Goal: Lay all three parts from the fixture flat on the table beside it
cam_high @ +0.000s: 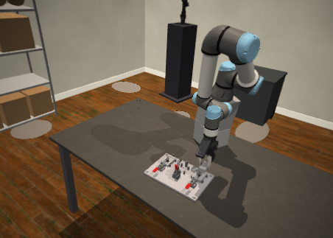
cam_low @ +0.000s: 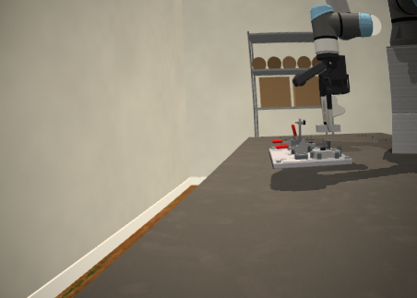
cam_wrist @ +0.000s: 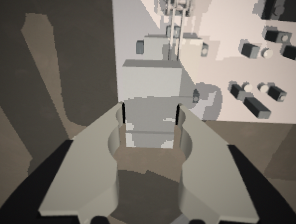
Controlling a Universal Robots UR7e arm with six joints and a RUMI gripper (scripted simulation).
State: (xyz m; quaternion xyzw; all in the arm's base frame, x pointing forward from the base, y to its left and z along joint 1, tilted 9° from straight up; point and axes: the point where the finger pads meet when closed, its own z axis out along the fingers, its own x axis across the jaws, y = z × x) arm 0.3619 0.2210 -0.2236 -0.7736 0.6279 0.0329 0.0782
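At the far left, a shelf rack (cam_high: pixel 46 66) (cam_low: pixel 277 38) holds brown boxes, with a dark pedestal (cam_high: pixel 178 61) standing between it and the arm (cam_high: pixel 208 76) (cam_low: pixel 327 26). On the worktop (cam_high: pixel 125 161) (cam_low: pixel 231 224) lies the pale fixture (cam_high: pixel 167 180) (cam_low: pixel 288 160) (cam_wrist: pixel 235 25), a flat plate carrying toggle clamps and small dark posts. Going across it in the top view, the left red handle (cam_high: pixel 155 169) (cam_low: pixel 277 141) lies low; whether a part sits by that clamp is too small to tell. The middle red handle (cam_high: pixel 176 167) (cam_low: pixel 293 130) stands up steeply (easily the one that catches the eye), and the right red handle (cam_high: pixel 188 186) (cam_low: pixel 282 147) lies low like the left one.

Above the right end of the plate, the hand (cam_high: pixel 205 163) (cam_low: pixel 328 123) (cam_wrist: pixel 150 104) points down, clenched on a grey block (cam_high: pixel 202 169) (cam_low: pixel 328 128) (cam_wrist: pixel 151 82). The block is held level, clear of the plate, one fingertip against each side. Below it, a seated grey part (cam_low: pixel 325 154) (cam_wrist: pixel 192 47) rests among the posts at that end, partly covered by the block in the wrist view. Farther right, behind the arm, is a dark cabinet (cam_high: pixel 258 98).
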